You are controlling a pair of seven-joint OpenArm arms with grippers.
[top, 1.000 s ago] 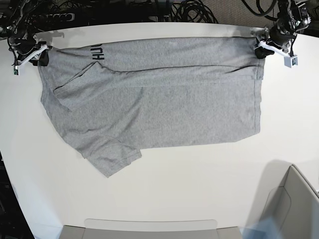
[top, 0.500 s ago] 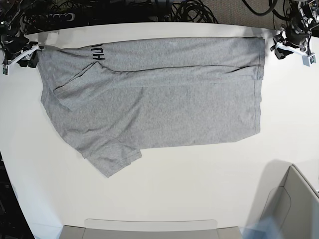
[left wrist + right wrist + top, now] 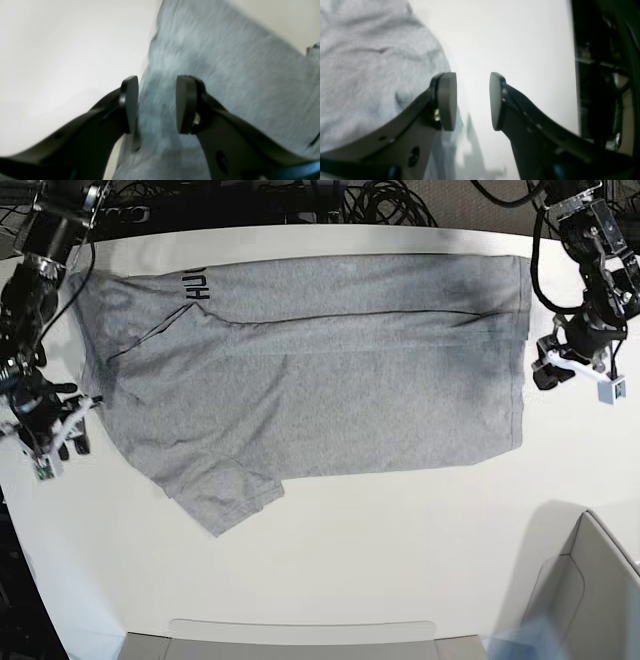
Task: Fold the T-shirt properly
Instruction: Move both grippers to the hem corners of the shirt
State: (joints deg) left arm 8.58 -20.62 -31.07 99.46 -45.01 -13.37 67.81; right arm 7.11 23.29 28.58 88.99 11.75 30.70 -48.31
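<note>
The heather-grey T-shirt lies flat on the white table, its far band folded over and showing black letters at the far left. My left gripper is open just off the shirt's right edge; in the left wrist view it hovers over the blurred cloth at its edge, holding nothing. My right gripper is open beside the shirt's left edge; in the right wrist view it is over bare table, with the cloth to its left.
A grey box stands at the front right corner, and a flat grey tray edge runs along the front. Black cables lie behind the table's far edge.
Both grippers have left the shirt's far corners and moved toward the front along its two sides. The shirt has stayed in place with its far band folded over.
</note>
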